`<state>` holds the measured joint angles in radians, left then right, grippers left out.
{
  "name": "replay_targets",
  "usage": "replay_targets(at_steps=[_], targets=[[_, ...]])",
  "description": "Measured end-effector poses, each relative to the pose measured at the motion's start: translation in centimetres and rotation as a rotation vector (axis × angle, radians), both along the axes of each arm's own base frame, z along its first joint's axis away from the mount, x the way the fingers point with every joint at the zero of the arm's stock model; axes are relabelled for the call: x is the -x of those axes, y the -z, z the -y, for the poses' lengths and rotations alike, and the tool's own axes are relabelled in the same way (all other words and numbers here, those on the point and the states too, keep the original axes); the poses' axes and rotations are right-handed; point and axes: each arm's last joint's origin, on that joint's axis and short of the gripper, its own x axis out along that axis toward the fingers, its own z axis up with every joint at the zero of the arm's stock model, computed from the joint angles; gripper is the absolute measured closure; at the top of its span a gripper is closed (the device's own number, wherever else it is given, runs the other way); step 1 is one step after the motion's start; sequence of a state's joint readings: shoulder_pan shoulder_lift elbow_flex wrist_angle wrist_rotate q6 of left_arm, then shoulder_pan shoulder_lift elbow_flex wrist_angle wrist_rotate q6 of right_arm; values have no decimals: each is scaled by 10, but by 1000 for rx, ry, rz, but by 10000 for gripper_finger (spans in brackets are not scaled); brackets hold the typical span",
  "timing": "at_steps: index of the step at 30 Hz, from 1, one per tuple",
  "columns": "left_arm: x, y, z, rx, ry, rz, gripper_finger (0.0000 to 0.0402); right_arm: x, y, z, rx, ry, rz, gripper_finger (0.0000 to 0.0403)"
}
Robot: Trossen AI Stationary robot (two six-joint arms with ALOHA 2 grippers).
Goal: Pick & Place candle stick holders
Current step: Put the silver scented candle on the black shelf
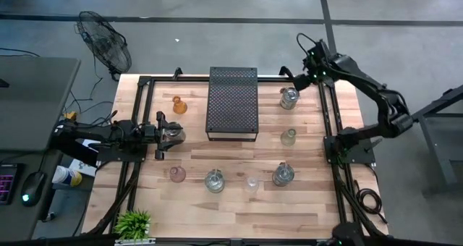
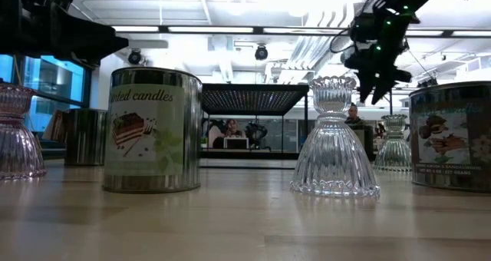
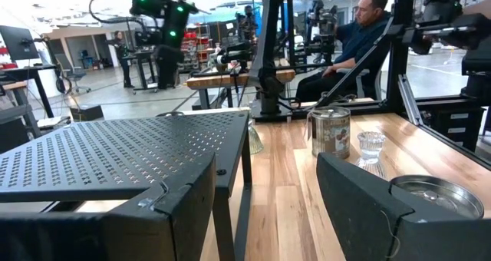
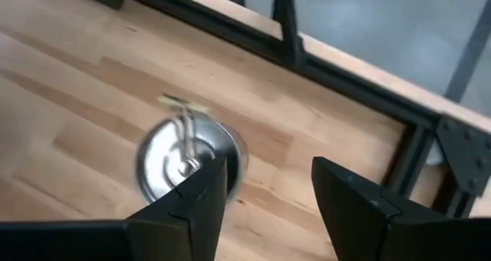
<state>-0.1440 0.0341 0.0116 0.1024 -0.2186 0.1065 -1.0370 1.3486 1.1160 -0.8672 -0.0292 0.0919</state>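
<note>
Small candle stick holders stand around the black perforated tray [image 1: 232, 105]: an amber one [image 1: 179, 105], a pinkish one [image 1: 177, 174], clear ribbed glass ones [image 1: 289, 137] [image 2: 334, 138], and silvery round tins [image 1: 214, 181] [image 1: 283, 174]. My left gripper [image 3: 265, 207] is open at the table's left, level, facing the tray, with a silvery tin [image 3: 433, 196] just beside one finger. My right gripper [image 4: 268, 192] is open, pointing down, above a silvery tin with a wick [image 4: 184, 157] at the far right [image 1: 289, 98].
A black frame rail [image 4: 360, 77] runs along the table's far edge, near my right gripper. A small green plant [image 1: 134, 223] stands at the near left corner. A person sits beyond the table [image 3: 360, 38]. Bare wood lies between the tray and the near row.
</note>
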Motion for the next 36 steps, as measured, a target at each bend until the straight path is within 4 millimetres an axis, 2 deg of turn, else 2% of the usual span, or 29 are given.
replay_targets(at_steps=[5, 9, 12, 17, 23, 32, 36], targets=[[0, 0, 0, 0, 0, -1, 179, -16, -17, 22, -37, -141, -22, 218], [0, 0, 0, 0, 0, 0, 179, -28, -19, 37, -29, -291, -106, 221], [0, 0, 0, 0, 0, -1, 179, -38, -17, 44, -16, -394, -142, 224], [0, 0, 0, 0, 0, 0, 179, -45, 4, 49, -57, -507, -200, 226], [0, 0, 0, 0, 0, 0, 179, -46, 22, 52, -115, -542, -273, 227], [0, 0, 0, 0, 0, 0, 179, -45, 23, 52, -135, -540, -280, 233], [0, 0, 0, 0, 0, 0, 179, -44, 24, 52, -147, -488, -264, 233]])
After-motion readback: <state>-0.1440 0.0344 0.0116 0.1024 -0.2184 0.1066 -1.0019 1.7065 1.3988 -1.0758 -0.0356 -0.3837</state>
